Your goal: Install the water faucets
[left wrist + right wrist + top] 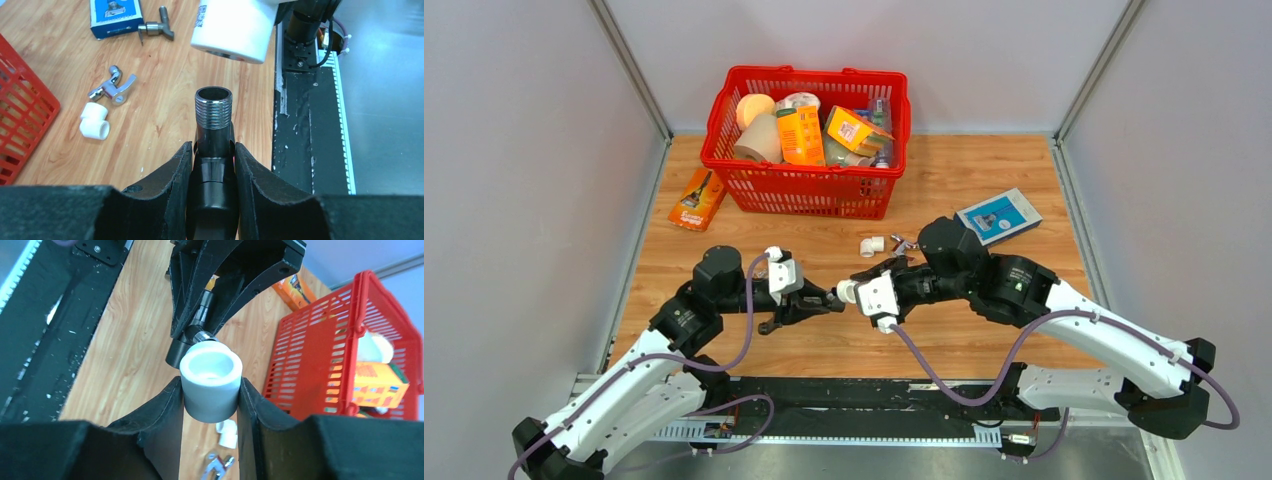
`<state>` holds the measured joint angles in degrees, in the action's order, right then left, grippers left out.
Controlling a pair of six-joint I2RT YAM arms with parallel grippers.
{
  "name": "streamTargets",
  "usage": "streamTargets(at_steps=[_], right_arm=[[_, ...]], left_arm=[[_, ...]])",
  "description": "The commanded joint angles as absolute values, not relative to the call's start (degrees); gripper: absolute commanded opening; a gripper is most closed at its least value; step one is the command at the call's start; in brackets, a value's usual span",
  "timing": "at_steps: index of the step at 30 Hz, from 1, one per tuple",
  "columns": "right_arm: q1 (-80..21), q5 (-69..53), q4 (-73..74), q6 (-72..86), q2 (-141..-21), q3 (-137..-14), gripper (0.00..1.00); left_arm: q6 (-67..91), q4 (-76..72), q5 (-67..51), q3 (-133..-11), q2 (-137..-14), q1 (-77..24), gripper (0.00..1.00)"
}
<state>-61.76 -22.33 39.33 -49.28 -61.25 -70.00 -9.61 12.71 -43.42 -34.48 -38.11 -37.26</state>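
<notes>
We had the left fingers (172, 175) clamped on the dark faucet (213, 107), held above the desk (165, 90), threaded end out. Right fingers (157, 420) gripped a white fitting (210, 380) just beside it. We judged: line up the axes first, then turn gently to avoid cross-threading.

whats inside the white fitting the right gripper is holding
The fitting shows an open white bore, empty at the mouth; deeper in is hidden. The faucet has its threaded end outside it.

Faucet (213, 131): dark grey. Fitting (210, 380), near centre: white. Basket (809, 190), at the back: red, slotted lattice. Surface (984, 165): light wood grain. Box (998, 215), right: blue, white.
</notes>
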Motion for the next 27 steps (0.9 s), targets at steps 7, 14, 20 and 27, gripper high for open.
streamTargets(at_steps=[7,14,20,27], right_arm=[[-61.96,-26.11,41.48,-64.94,-63.81,-74.18,0.00],[-62.31,-25.75,42.19,-67.14,-62.76,-73.22,0.00],[-62.58,-23.91,42.27,-68.73,-61.17,-71.28,0.00],[-62.58,-28.64,41.40,-67.68,-58.71,-70.58,0.00]], left_arm=[[-17.74,19.58,-47.29,-44.37,-41.92,-38.49,0.00],[-22.15,27.68,-44.73,-51.32,-47.02,-42.10,0.00],[-26.27,33.30,-45.43,-56.95,-48.34,-42.45,0.00],[-26.98,35.59,-47.55,-58.89,-48.25,-45.26,0.00]])
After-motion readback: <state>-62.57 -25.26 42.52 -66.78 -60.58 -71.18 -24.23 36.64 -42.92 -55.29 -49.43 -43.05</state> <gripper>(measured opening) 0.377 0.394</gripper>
